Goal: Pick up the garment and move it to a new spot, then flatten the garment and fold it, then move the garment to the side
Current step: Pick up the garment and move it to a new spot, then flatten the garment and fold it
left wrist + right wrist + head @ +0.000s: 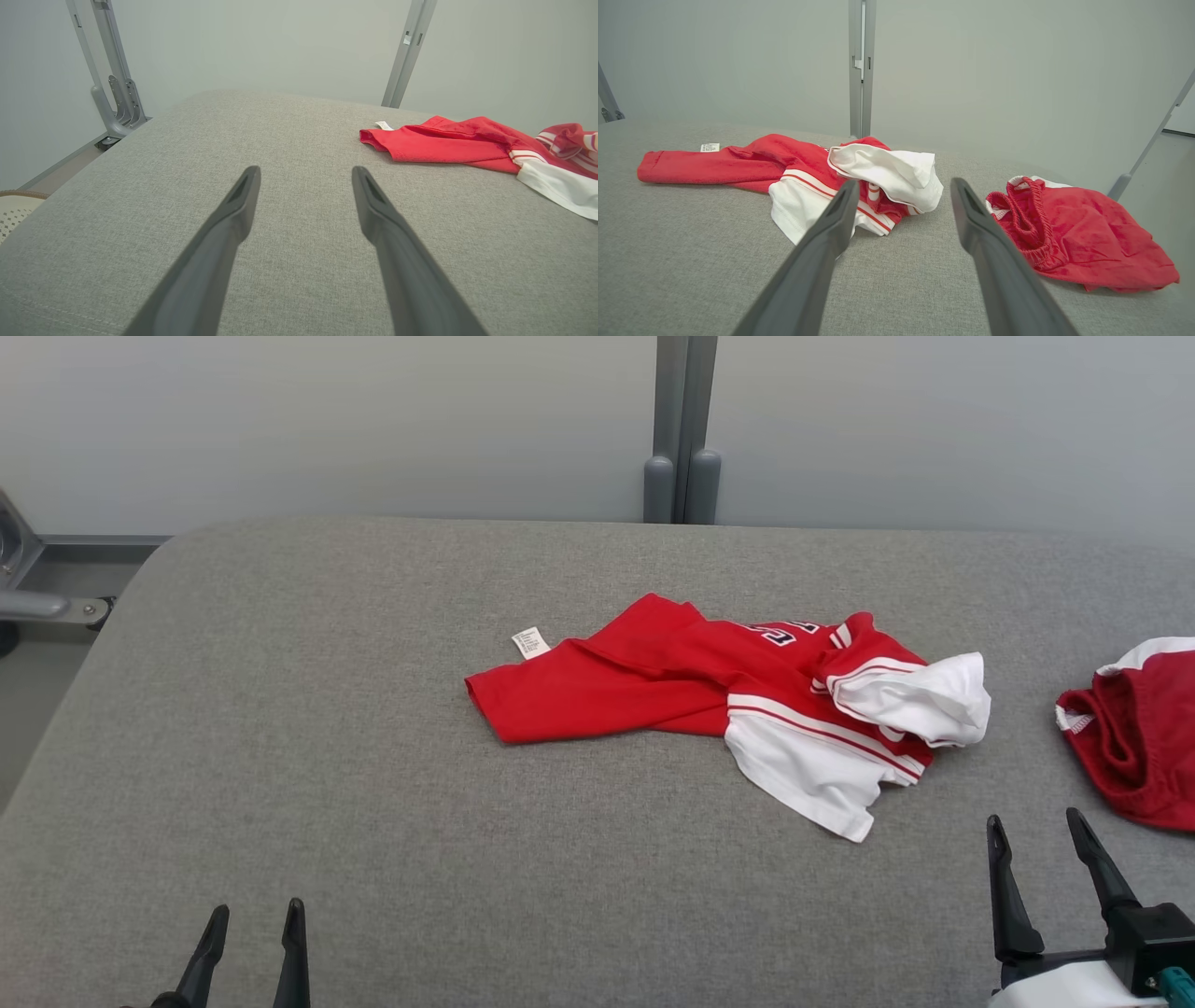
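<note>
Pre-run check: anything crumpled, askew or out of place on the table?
The shirt lies bunched, not flat: its white part is flopped over on itself, and a label sticks out near its left end. A smaller red piece sits apart to its right, near the open right gripper. No damage visible.

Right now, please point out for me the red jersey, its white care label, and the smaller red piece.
red jersey (616, 686), head view, on its plain red body.
care label (530, 642), head view, on the label's middle.
smaller red piece (1083, 233), right wrist view, on its red cloth.
</note>
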Controlling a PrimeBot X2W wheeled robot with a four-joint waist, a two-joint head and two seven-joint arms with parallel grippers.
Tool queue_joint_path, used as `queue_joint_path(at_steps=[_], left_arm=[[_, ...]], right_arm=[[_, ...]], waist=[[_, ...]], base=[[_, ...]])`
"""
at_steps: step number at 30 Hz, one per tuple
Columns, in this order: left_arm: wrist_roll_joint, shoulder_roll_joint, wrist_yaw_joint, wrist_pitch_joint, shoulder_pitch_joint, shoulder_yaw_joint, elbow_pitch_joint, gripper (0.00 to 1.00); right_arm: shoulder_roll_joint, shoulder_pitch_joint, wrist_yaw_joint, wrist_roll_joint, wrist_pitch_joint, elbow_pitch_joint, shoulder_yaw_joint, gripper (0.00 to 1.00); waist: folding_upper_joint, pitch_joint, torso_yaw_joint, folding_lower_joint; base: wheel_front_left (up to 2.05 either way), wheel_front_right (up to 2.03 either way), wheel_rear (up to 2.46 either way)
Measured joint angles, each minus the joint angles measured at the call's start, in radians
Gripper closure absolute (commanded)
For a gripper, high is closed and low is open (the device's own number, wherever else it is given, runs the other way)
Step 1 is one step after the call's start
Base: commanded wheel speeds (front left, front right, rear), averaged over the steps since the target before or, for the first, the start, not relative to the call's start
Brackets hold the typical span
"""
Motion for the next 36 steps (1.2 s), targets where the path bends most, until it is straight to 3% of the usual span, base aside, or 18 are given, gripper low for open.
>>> queue_joint_path(at_steps=[8,18,24,29,36], left_arm=[[0.056,-0.055,-0.061,0.000,-0.001,0.052,0.031,0.00],[0.084,-0.093,-0.096,0.000,-0.037,0.081,0.056,0.00],[0.086,-0.092,-0.113,-0.002,-0.235,0.021,0.123,0.00],[0.045,-0.057,-0.117,0.035,-0.460,-0.048,0.246,0.00],[-0.116,0.019,-0.118,0.174,-0.710,-0.156,0.467,0.00]], right_arm=[[0.000,-0.005,0.000,0.011,0.000,0.007,0.015,0.00],[0.000,-0.034,0.000,-0.001,0.000,-0.011,0.024,0.00],[0.000,-0.130,0.000,-0.016,0.000,-0.048,0.043,0.00],[-0.001,-0.205,0.000,-0.016,0.000,-0.061,0.064,0.00],[0.000,-0.263,0.000,0.014,0.000,-0.047,0.081,0.00]], waist=[[0.0000,-0.001,-0.015,0.0000],[0.0000,0.024,-0.039,0.0000],[0.0000,0.104,-0.057,0.0000],[0.0000,0.194,-0.080,0.0000],[0.0000,0.321,-0.150,0.0001]], base=[[0.00,0.00,0.00],[0.00,0.00,0.00],[0.00,0.00,0.00],[0.00,0.00,0.00],[0.00,0.00,0.00]])
